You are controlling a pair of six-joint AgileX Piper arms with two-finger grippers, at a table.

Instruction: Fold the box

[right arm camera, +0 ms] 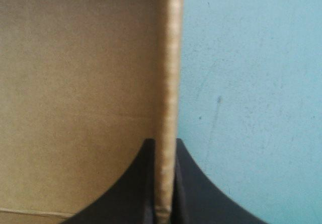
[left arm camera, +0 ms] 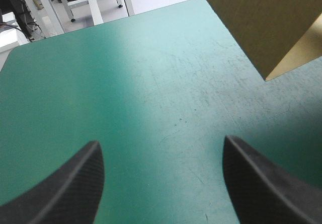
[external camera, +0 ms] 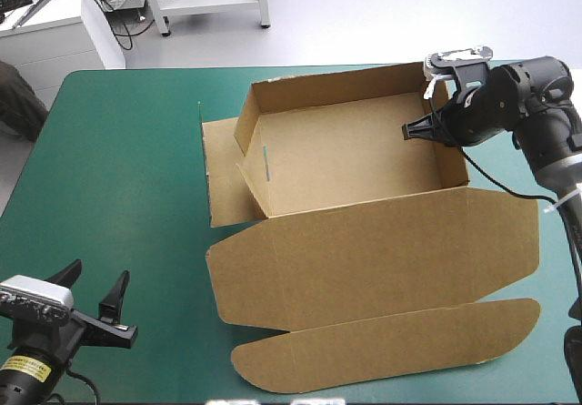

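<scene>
The box [external camera: 364, 232] sits mid-frame on the desk [external camera: 118, 177], lid flat toward the bottom. My right hand [external camera: 414, 130] pinches its right wall, upper right. I'd hold that upright while the left hand [external camera: 98, 279] — spread, lower left — fetches the flat left flap [external camera: 223, 173].

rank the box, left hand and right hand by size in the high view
1. box
2. left hand and right hand: look alike; the left is open and nearer the camera, so no sure order
</scene>
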